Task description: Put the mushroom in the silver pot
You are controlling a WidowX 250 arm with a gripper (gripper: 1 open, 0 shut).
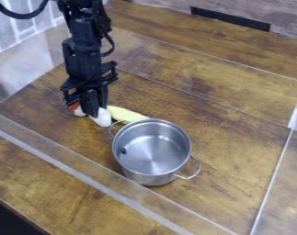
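The mushroom (100, 117) lies on the wooden table, its white stem end poking out toward the right and a bit of red-brown cap showing at the left. My gripper (89, 107) points straight down over it, its black fingers shut on the mushroom's middle. The silver pot (145, 172) stands upright and empty just to the lower right, a short gap from the mushroom, with a small handle at its right side.
A yellow-green elongated item (125, 117) lies right behind the mushroom's stem, between it and the pot. A clear plastic wall (64, 165) rims the wooden table (224, 101) at the front and sides.
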